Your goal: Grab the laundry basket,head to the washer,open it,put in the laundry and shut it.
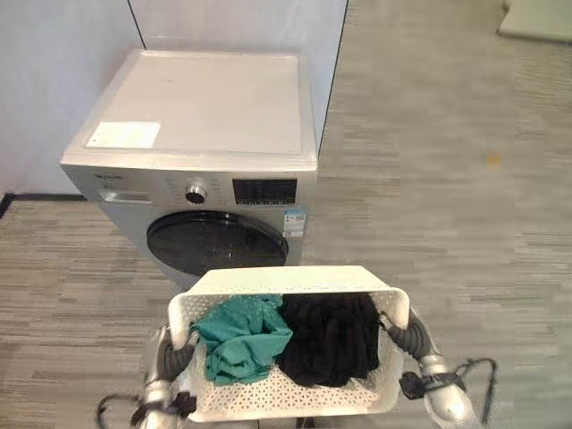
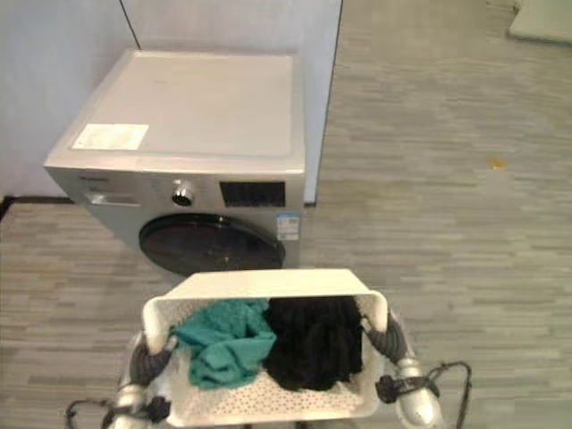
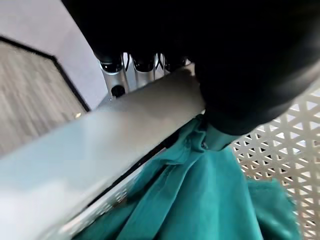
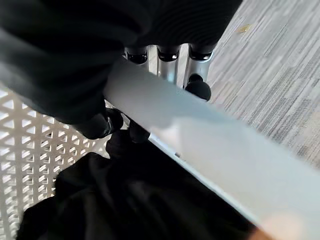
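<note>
- The white laundry basket (image 1: 295, 398) is carried in front of the robot, low in the head views, just short of the front-loading washing machine (image 1: 201, 170) and at about the height of its door.
- It is a perforated plastic basket with a smooth, solid rim; I judge it stiff enough to keep its shape, light for its bulk, and a little slippery along that rim.
- Inside lie a teal garment (image 1: 239, 340) on the robot's left and a black garment (image 1: 329, 340) on its right, touching in the middle. Both are soft and loosely heaped, so they will sag and drape when lifted and are best gathered in a bunch.
- The left hand (image 3: 240, 75) is clamped on the basket's left rim: the silver fingers (image 3: 142, 72) sit on the outside of the rim and the dark-covered part reaches inside, touching the teal cloth.
- The right hand (image 4: 65, 65) grips the right rim the same way, with fingers (image 4: 167, 65) over the outer edge and the dark thumb side inside, above the black cloth.
- Two holds on opposite rims keep the load level; with one hand alone I would expect the basket to tip.
- The washer's round dark door (image 1: 217, 241) is shut, below the dial (image 1: 196, 192) and display panel (image 1: 264, 190).
- Around it are striped grey wood-look floor (image 1: 447, 179) and a pale wall panel (image 1: 54, 80) behind the machine.
</note>
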Available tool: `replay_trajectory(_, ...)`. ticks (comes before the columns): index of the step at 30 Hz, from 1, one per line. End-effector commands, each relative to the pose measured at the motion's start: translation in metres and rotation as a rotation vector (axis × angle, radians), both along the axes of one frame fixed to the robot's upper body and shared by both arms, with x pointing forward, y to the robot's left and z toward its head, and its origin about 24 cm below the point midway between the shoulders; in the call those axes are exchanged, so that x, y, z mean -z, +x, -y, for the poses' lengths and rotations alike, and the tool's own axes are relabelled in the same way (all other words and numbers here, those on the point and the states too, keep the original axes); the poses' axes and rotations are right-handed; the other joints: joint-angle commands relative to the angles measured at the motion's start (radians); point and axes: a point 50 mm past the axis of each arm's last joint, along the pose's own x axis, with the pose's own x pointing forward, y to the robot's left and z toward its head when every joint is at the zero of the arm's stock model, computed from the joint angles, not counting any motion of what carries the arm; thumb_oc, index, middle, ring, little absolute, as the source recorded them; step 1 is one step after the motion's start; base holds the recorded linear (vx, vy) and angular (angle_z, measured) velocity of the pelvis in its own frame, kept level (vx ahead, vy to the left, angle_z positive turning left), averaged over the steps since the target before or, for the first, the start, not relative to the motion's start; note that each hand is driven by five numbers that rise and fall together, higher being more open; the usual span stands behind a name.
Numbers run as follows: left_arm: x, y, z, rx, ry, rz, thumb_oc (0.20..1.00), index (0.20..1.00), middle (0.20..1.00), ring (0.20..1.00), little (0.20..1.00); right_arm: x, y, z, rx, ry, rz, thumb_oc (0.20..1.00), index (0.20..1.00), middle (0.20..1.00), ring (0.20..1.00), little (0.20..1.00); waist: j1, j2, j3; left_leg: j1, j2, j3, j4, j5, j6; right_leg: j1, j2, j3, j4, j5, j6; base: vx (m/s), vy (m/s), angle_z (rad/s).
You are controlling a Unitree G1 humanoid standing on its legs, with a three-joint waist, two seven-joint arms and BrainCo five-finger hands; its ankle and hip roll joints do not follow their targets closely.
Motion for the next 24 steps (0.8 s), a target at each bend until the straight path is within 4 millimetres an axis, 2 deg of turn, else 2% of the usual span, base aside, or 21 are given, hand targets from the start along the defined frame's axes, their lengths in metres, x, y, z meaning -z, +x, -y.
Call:
replay_trajectory(1,-0.065,0.018,-0.057,-0.166,0.296,0.334,0.200,0.200,0.200,0.200,0.200,-0.064,0.015,0.016,-0.095,-0.216,0.372,0.200,0.200,0.200,0.200,0.200,-0.011,-0.022,-0.013,0.015,0.013,-0.010,0.111,-0.147,0.044,-0.072,-0.078,-0.001,-0.038,0.054,0.122,-0.06,0.063,-0.28)
replay_trajectory(2,-0.066,0.017,-0.058,-0.166,0.296,0.332,0.200,0.200,0.200,0.200,0.200,-0.064,0.015,0.016,-0.096,-0.215,0.370,0.200,0.200,0.200,0.200,0.200,-0.010,-0.022,-0.015,0.013,0.012,-0.008,0.112,-0.148,0.045,-0.074,-0.077,0.001,-0.038,0.054,0.122,-0.07,0.054,-0.24)
replay_trajectory(3,-0.102,0.020,-0.057,-0.145,0.377,0.494,0.200,0.200,0.200,0.200,0.200,-0.089,0.016,0.024,-0.092,-0.319,0.475,0.200,0.200,0.200,0.200,0.200,-0.016,-0.030,-0.013,0.004,0.006,0.006,0.106,-0.161,0.056,-0.090,-0.083,0.012,-0.038,0.065,0.132,-0.07,0.052,-0.24)
replay_trajectory(4,-0.103,0.020,-0.056,-0.145,0.378,0.495,0.200,0.200,0.200,0.200,0.200,-0.090,0.015,0.024,-0.091,-0.319,0.477,0.200,0.200,0.200,0.200,0.200,-0.015,-0.031,-0.013,0.003,0.005,0.007,0.106,-0.160,0.057,-0.092,-0.084,0.013,-0.038,0.066,0.132,-0.08,0.063,-0.21)
replay_trajectory(5,-0.113,0.020,-0.056,-0.151,0.391,0.546,0.200,0.200,0.200,0.200,0.200,-0.099,0.015,0.025,-0.089,-0.335,0.511,0.200,0.200,0.200,0.200,0.200,-0.016,-0.035,-0.016,0.001,0.004,0.009,0.103,-0.161,0.059,-0.095,-0.086,0.015,-0.038,0.069,0.135,-0.02,0.030,-0.11)
replay_trajectory(6,-0.133,0.021,-0.054,-0.161,0.406,0.653,0.200,0.200,0.200,0.200,0.200,-0.113,0.017,0.027,-0.092,-0.363,0.562,0.200,0.200,0.200,0.200,0.200,-0.020,-0.043,-0.026,0.004,0.001,0.011,0.096,-0.164,0.065,-0.099,-0.088,0.020,-0.037,0.073,0.139,-0.02,0.030,-0.12)
replay_trajectory(10,-0.152,0.024,-0.050,-0.163,0.414,0.745,0.200,0.200,0.200,0.200,0.200,-0.131,0.020,0.028,-0.094,-0.382,0.624,0.200,0.200,0.200,0.200,0.200,-0.020,-0.054,-0.041,0.013,0.000,0.018,0.087,-0.167,0.068,-0.095,-0.092,0.025,-0.038,0.075,0.141,0.01,0.002,-0.04)
replay_trajectory(12,-0.167,0.033,-0.046,-0.159,0.390,0.832,0.200,0.200,0.200,0.200,0.200,-0.147,0.026,0.025,-0.109,-0.374,0.685,0.200,0.200,0.200,0.200,0.200,-0.020,-0.062,-0.058,0.029,0.003,0.017,0.072,-0.166,0.067,-0.087,-0.094,0.023,-0.040,0.073,0.141,0.05,-0.016,0.02)
replay_trajectory(17,-0.173,0.045,-0.043,-0.137,0.350,0.845,0.200,0.200,0.200,0.200,0.200,-0.157,0.038,0.025,-0.117,-0.345,0.709,0.200,0.200,0.200,0.200,0.200,-0.011,-0.069,-0.086,0.052,0.005,0.011,0.054,-0.164,0.065,-0.069,-0.096,0.017,-0.047,0.070,0.139,0.06,-0.023,0.03)
replay_trajectory(18,-0.175,0.062,-0.041,-0.100,0.305,0.829,0.200,0.200,0.200,0.200,0.200,-0.159,0.055,0.024,-0.120,-0.294,0.697,0.200,0.200,0.200,0.200,0.200,-0.001,-0.073,-0.099,0.068,0.009,0.004,0.037,-0.159,0.061,-0.055,-0.097,0.009,-0.053,0.067,0.136,0.10,-0.057,0.05)
replay_trajectory(19,-0.176,0.069,-0.039,-0.080,0.287,0.820,0.200,0.200,0.200,0.200,0.200,-0.161,0.061,0.023,-0.120,-0.283,0.697,0.200,0.200,0.200,0.200,0.200,0.005,-0.074,-0.110,0.073,0.010,0.000,0.033,-0.157,0.060,-0.048,-0.098,0.006,-0.054,0.066,0.135,0.09,-0.069,0.13)
replay_trajectory(22,-0.184,0.103,-0.036,-0.039,0.162,0.819,0.200,0.200,0.200,0.200,0.200,-0.179,0.094,0.023,-0.093,-0.321,0.751,0.200,0.200,0.200,0.200,0.200,0.023,-0.077,-0.135,0.094,0.017,-0.014,0.016,-0.145,0.050,-0.024,-0.097,-0.010,-0.062,0.056,0.129,0.07,-0.059,0.21)
replay_trajectory(24,-0.207,0.134,-0.031,-0.028,0.061,0.882,0.200,0.200,0.200,0.200,0.200,-0.204,0.122,0.018,-0.090,-0.330,0.797,0.200,0.200,0.200,0.200,0.200,0.030,-0.073,-0.137,0.102,0.023,-0.025,0.015,-0.135,0.038,-0.008,-0.090,-0.021,-0.066,0.051,0.124,0.06,-0.067,0.29)
